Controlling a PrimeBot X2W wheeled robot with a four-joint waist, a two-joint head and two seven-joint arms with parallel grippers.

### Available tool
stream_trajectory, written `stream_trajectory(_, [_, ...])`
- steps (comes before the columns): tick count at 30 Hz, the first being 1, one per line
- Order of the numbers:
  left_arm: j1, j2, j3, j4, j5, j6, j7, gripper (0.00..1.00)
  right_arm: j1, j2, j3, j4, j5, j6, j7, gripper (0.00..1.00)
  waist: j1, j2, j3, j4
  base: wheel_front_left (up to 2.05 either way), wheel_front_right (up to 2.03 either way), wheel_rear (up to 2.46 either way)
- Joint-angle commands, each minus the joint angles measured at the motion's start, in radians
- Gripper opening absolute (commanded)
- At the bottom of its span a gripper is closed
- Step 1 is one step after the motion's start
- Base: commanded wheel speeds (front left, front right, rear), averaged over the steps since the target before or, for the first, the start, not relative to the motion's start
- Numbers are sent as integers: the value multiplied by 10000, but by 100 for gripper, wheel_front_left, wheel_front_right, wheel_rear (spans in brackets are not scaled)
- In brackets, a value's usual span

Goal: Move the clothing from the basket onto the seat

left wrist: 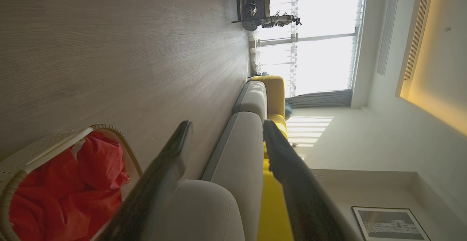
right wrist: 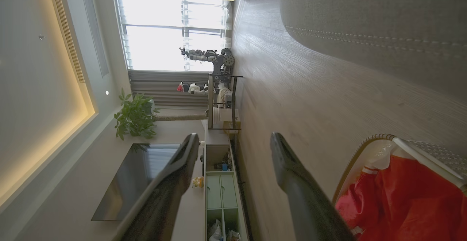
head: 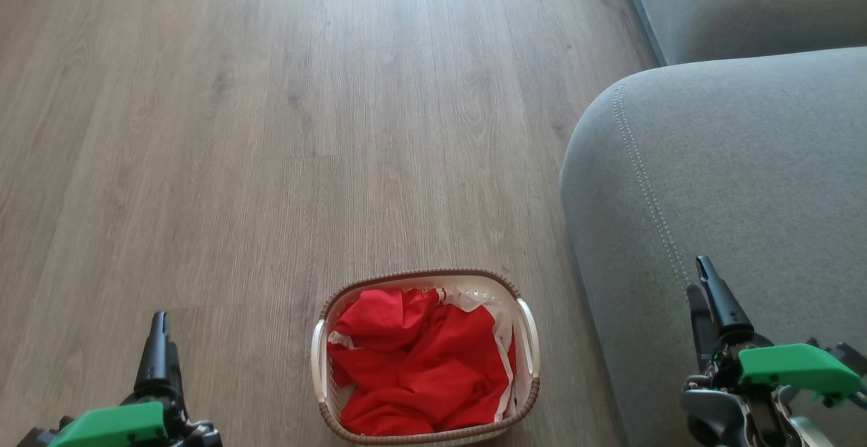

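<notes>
Laundry run, opening stage: the white perforated basket (head: 318, 359) sits on the wood floor (head: 271, 129) at 6 o'clock in my head view, heaped with red clothing (head: 420, 366) that shows white trim along its 3 o'clock side. The grey sofa seat (head: 731, 183) rises at 3 o'clock, just beside the basket. None of the clothing is on it yet.

My left pincer (head: 158, 338) waits at 7 o'clock above the floor and my right pincer (head: 698, 278) at 4 o'clock over the cushion. In each wrist view the two fingers stand wide apart with nothing between them.

As I judge it, the step is the first reach into the basket. The right arm looks the better choice, being nearest the seat. I should come down over the middle of the heap, clear of the brown rim and side handles. I'd pinch a thick fold deep enough to gather several layers, then lift until the trailing cloth clears the rim and the cushion's rounded edge before I swing toward 3 o'clock.
</notes>
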Motion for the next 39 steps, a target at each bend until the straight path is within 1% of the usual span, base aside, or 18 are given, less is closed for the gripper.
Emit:
stream_trajectory(1, [-182, 78, 37, -400, 156, 23, -83, 100, -363, -87, -182, -370, -204, 0, -42, 100, 0, 0, -2, 2, 0, 0, 0])
stream_trajectory(9, [-164, 86, -92, -735, 1217, 192, -317, 100, -316, 101, -404, -598, -1388, 0, -59, 100, 0, 0, -28, 33, 0, 0, 0])
stream_trajectory(13, [-145, 90, -229, -872, 2108, 297, -434, 100, -289, 195, -473, -740, -1983, 0, -68, 100, 0, 0, -42, 44, 0, 0, 0])
stream_trajectory(24, [-58, 101, -581, -1203, 3819, 557, -755, 100, -201, 454, -656, -1090, -3983, -1, -92, 100, 0, 0, -93, 69, 0, 0, 0])
stream_trajectory(32, [58, 109, -759, -1289, 5157, 625, -988, 100, -116, 641, -806, -1252, -5511, -1, -109, 100, 0, 0, -119, 90, 0, 0, 0])
stream_trajectory(34, [121, 112, -804, -1273, 5674, 647, -1076, 100, -80, 712, -863, -1267, -6031, -1, -116, 100, 0, 0, -129, 96, 0, 0, 0])
stream_trajectory(39, [207, 116, -839, -1250, 6232, 685, -1193, 100, -31, 806, -930, -1236, -6698, -1, -124, 100, 0, 0, -137, 103, 0, 0, 0])
